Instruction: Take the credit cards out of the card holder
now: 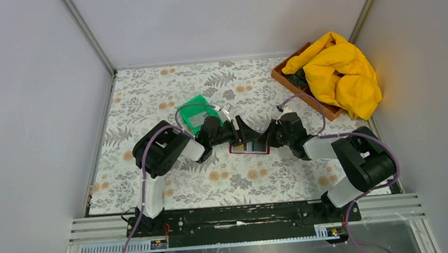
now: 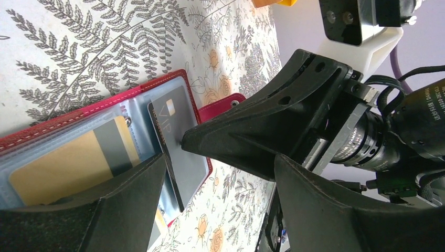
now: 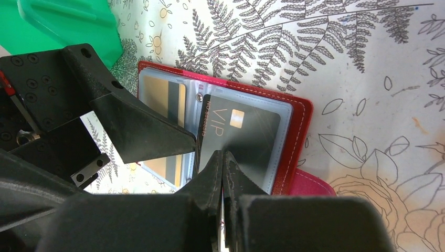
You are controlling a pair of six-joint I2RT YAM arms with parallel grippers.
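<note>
The dark red card holder (image 1: pixel 249 148) lies open on the floral table between both grippers. A black credit card (image 3: pixel 246 131) marked VIP rests on its right sleeve, its left edge raised over the spine (image 2: pixel 173 152). A gold and grey card (image 2: pixel 63 168) sits in the left sleeve (image 3: pixel 162 97). My right gripper (image 3: pixel 223 156) is shut, its joined tips pressing down on the black card. My left gripper (image 2: pixel 219 160) is open; one finger (image 2: pixel 120 205) touches the card's raised edge, the other (image 2: pixel 336 210) stands off over bare table.
A green plastic bin (image 1: pixel 199 113) sits just behind the left gripper (image 3: pixel 68 23). At the back right, a brown tray (image 1: pixel 284 76) holds a yellow cloth (image 1: pixel 341 72). Grey walls enclose the table on three sides.
</note>
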